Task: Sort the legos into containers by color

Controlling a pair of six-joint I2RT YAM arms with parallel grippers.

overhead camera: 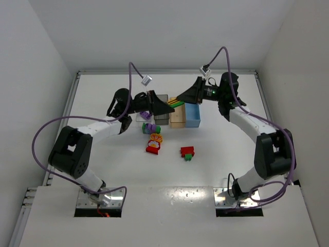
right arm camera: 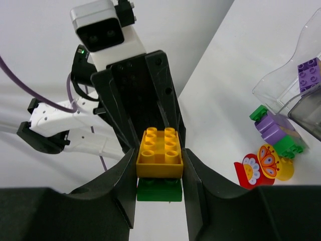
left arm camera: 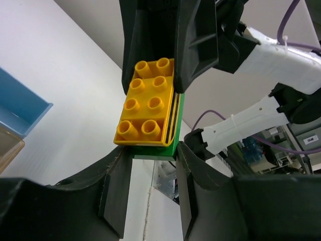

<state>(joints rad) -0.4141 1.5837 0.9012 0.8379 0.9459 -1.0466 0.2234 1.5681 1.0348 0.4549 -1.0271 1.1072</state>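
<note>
A yellow lego [right arm camera: 159, 148] is stacked on a green lego [right arm camera: 159, 190], and the pair hangs in the air between my two grippers above the bins [overhead camera: 177, 103]. My right gripper [right arm camera: 159, 163] is shut on the sides of the yellow lego. My left gripper [left arm camera: 153, 156] faces it and is shut on the end of the green lego [left arm camera: 179, 115] at its fingertips. The clear bin [overhead camera: 142, 119], smoky grey bin [overhead camera: 161, 114], tan bin [overhead camera: 178, 118] and light blue bin [overhead camera: 194, 115] stand in a row below. A purple lego [right arm camera: 308, 73] lies in the clear bin.
Loose legos lie in front of the bins: a purple and green cluster [overhead camera: 149, 128], a yellow flower piece [overhead camera: 156, 137], a red piece [overhead camera: 153, 147], and a red and green pair [overhead camera: 187, 152]. White walls close in the table on three sides.
</note>
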